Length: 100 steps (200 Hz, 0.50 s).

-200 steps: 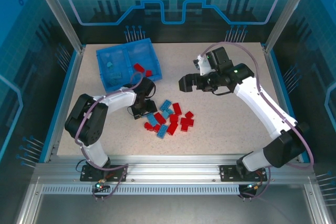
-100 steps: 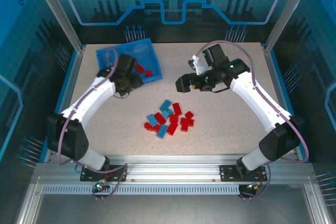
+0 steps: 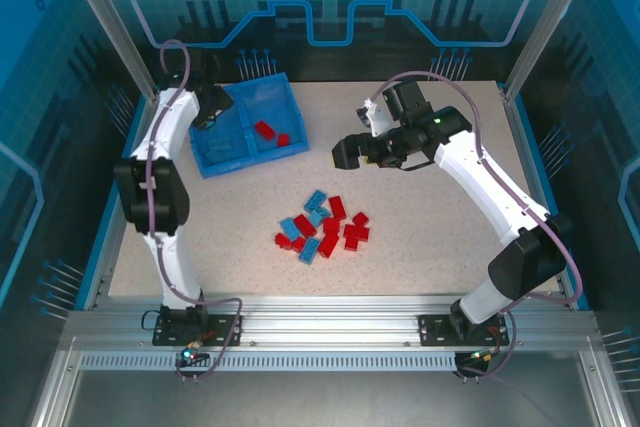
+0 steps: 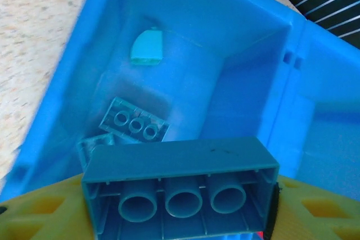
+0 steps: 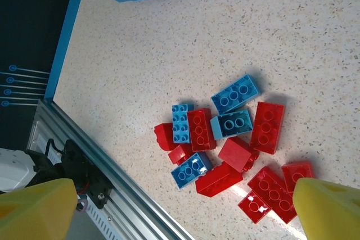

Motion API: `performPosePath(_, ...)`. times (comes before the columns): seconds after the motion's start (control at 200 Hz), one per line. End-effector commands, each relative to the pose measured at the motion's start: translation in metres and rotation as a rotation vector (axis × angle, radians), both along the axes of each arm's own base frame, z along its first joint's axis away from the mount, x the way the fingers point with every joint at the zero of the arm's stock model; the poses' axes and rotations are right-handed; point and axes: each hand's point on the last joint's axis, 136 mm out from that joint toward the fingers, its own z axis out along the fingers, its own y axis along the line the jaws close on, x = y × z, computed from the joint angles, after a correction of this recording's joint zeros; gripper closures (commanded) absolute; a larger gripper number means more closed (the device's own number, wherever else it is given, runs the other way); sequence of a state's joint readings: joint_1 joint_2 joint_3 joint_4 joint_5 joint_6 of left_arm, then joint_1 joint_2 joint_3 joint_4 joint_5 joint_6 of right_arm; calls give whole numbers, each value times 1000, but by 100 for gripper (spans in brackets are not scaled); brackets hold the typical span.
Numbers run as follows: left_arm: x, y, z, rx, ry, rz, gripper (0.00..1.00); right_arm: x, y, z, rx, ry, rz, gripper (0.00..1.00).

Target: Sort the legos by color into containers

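My left gripper point(image 3: 212, 107) hangs over the left compartment of the blue tray point(image 3: 228, 159). It is shut on a light blue lego point(image 4: 180, 186), which shows its hollow underside between the yellow fingers point(image 4: 39, 212). Below it in that compartment point(image 4: 185, 21) lie two blue legos point(image 4: 134, 125) and a pale teal piece point(image 4: 147, 48). Two red legos point(image 3: 266, 130) sit in the right compartment. A pile of red and blue legos point(image 3: 322, 227) rests mid-table, also seen as the pile point(image 5: 225, 139) under my right gripper point(image 5: 183, 217), which is open and holds nothing.
The tray's central divider point(image 4: 287, 82) rises just right of the held brick. The right gripper point(image 3: 346, 154) hovers between tray and pile. The table's near metal rail point(image 5: 107, 189) runs close to the pile. Bare speckled tabletop point(image 3: 450, 237) lies to the right.
The left arm has swung from beside the pile up to the tray's left compartment, carrying the blue lego. The right gripper has drifted slightly left and stayed open.
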<state>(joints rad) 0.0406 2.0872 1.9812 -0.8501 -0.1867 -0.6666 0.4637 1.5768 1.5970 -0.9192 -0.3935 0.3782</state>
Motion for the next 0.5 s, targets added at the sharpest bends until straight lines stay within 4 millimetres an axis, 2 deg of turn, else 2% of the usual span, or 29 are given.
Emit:
performPosePath(0.0,6,8,-18,-63,69,11,48,-2,-10,10,-1,-23,-40,0)
performPosePath(0.105,20,10,-32,-100,75,14,39,-5,-16,12,-13,-39,-58,0)
performPosePath(0.21,28,9,-30,-111,58,1,29,-6,-21,13,-19,-43,-77,0)
performPosePath(0.325,31,6,-17,-120,23,-14,25,-5,-24,13,-20,-42,-87,0)
performPosePath(0.495,24,4,15,-118,-39,-27,19,3,-21,10,-16,-30,-88,0)
